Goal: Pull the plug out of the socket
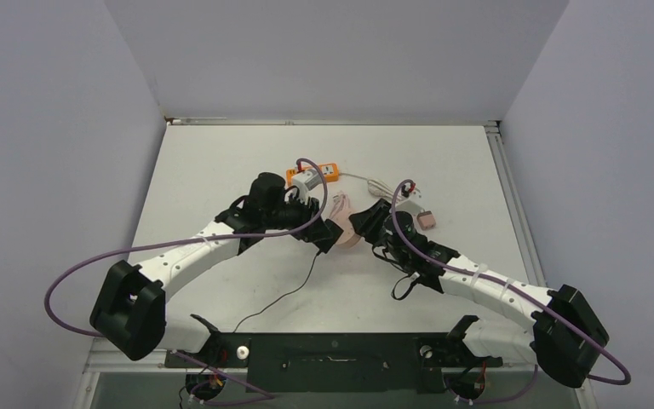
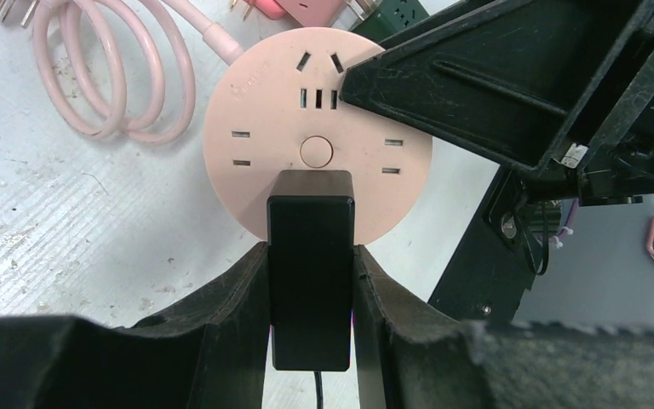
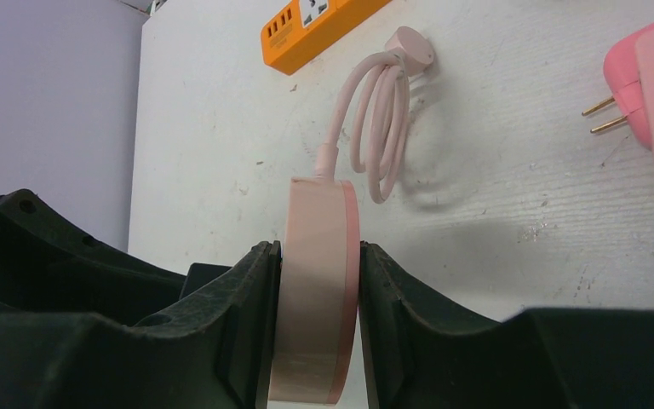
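Your left fingers (image 2: 238, 298) are clenched on the two long sides of the black plug (image 2: 311, 213), so the left gripper (image 2: 311, 256) is grasping it firmly. A thin black cord (image 1: 281, 298) runs from the plug's near end toward the near edge of the table (image 1: 221, 170). The plug's far end sits in the face of the round pink socket (image 2: 315, 128), close to the socket's rim, and you can see no gap between the two. The other slots on that face hold nothing. Your right fingers (image 3: 247, 324) are pressed against the flat front and back of the socket, with the disc seen edge-on between them, so the right gripper (image 3: 317, 281) is grasping the socket. From the left wrist view its dark finger covers the upper right part of the socket's face. In the top view the two grippers meet near the middle of the table, left one on the left, right one on the right. Beyond the socket its pink cable (image 3: 375, 128) hangs coiled above the table. Farther back lies an orange power strip (image 3: 319, 25), and off to the right rests a pink adapter (image 3: 651, 102) with its prongs bare.
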### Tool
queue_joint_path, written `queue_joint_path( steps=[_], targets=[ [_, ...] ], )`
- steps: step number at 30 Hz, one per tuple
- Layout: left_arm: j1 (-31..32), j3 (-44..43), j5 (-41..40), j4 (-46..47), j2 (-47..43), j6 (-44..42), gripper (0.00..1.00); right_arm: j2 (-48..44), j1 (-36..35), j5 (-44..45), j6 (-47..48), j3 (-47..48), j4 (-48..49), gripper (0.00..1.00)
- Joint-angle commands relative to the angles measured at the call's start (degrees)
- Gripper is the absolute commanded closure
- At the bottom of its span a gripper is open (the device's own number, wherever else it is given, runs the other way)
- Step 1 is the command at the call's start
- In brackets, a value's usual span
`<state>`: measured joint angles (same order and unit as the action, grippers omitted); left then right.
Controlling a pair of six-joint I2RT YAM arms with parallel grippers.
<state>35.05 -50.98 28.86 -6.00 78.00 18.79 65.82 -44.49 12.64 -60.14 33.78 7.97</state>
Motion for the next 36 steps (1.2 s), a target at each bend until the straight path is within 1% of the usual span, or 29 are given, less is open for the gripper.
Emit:
queue_joint_path(
  steps=[1, 9, 13, 15, 19, 30, 36],
  targets=[
    [-3.0, -3.6, -0.4, 1.6, 0.9, -0.2, 1.00, -0.4, -2.4, 1.7, 4.1, 4.1, 0.7, 0.95],
    [-4.0, -3.4, 0.8, 2.2, 1.3, 0.7, 1.00, -1.2, -2.5, 2.2, 3.0, 3.4, 0.5, 0.95],
    [-2.9, -0.1, -0.1, 8.0, -3.0, 0.6, 1.00, -1.6, -2.2, 2.2, -0.1, 1.7, 1.6, 0.95],
    [-2.2, 1.1, -1.2, 9.2, -5.2, 0.2, 1.00, -1.4, -2.2, 2.3, -1.4, 1.3, 1.8, 0.95],
    [-1.7, 2.4, -2.9, 10.2, -7.5, -0.2, 1.00, -1.0, -2.2, 3.0, -3.6, 1.3, 1.2, 0.95],
    [-1.2, 2.9, -3.4, 10.7, -8.0, 0.0, 1.00, -3.5, -2.0, 4.5, -8.0, -0.8, 2.5, 0.95],
    [-1.1, 3.5, -4.0, 11.4, -8.8, 0.4, 1.00, -3.9, -2.0, 4.8, -8.6, -1.1, 2.6, 0.95]
  ],
)
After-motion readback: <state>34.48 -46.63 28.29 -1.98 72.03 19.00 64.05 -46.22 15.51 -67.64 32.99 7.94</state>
